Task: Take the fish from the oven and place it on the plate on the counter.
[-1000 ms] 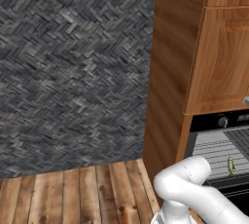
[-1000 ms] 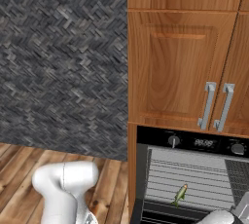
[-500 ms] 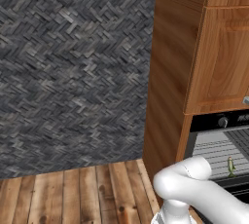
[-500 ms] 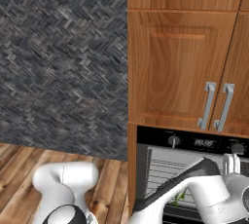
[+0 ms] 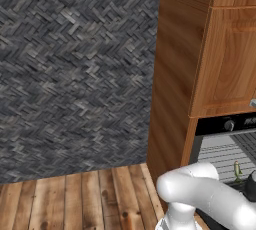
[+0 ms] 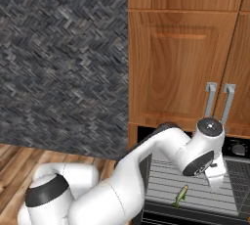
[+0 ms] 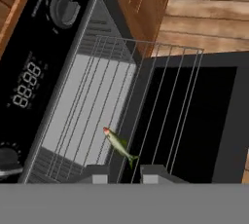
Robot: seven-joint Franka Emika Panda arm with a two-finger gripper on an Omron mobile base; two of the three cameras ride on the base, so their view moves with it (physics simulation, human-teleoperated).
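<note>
The fish [image 7: 119, 145], small and olive-green, lies on the silver wire rack [image 7: 160, 106] of the black oven [image 7: 34, 72]. It also appears in the base views as the fish [image 6: 180, 195] and the fish [image 5: 237, 170]. My gripper [image 7: 124, 174] hangs well above the fish and off to one side, open, its fingertips [image 7: 97, 173] apart and holding nothing. The fish's tail points toward the gap between them. In the right base view the hand [image 6: 215, 175] is over the rack, right of the fish. The plate and the counter are out of view.
The oven door [image 7: 204, 121] is folded down, its dark glass under the pulled-out rack. Knobs [image 7: 63, 9] and a display [image 7: 28, 90] sit on the top panel. Wooden cabinets [image 6: 176, 67] rise above the oven, and a grey woven wall [image 5: 75, 69] and plank floor [image 5: 90, 199] lie to the left.
The arm has swung up from the lower right and now arches in front of the oven, hand over the rack. The fish has not moved.
</note>
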